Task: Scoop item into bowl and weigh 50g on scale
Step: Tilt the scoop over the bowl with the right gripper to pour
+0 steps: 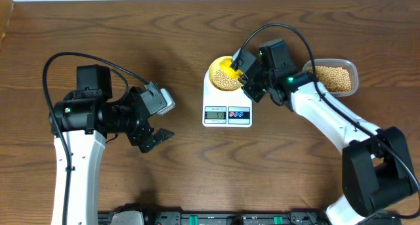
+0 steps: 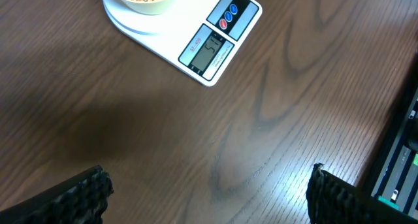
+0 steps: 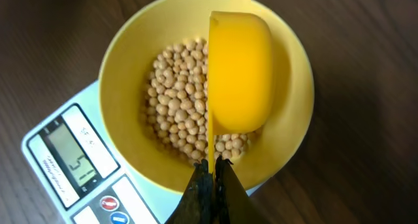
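**While the scoop hangs tipped over the bowl, the weighing looks close to done**

Since our right claw (image 3: 212,178) is pinched tight on the thin end of the yellow scoop (image 3: 240,70), we start there. The scoop is tipped over above the beans (image 3: 173,100), which already cover the floor of the bowl (image 3: 124,74). That bowl stands on the scale (image 1: 226,113), upper centre of the overhead view. Its display (image 2: 210,51) seems to begin with a 5; we cannot read the rest. We judge the filling nearly finished, with only a check or a trim left. More beans lie in the clear tub (image 1: 335,77), upper right. Our right arm reaches in from the lower right, wrist bent over the bowl. Our left claw (image 2: 209,194) hangs wide and empty above the table (image 2: 163,139), at the left.
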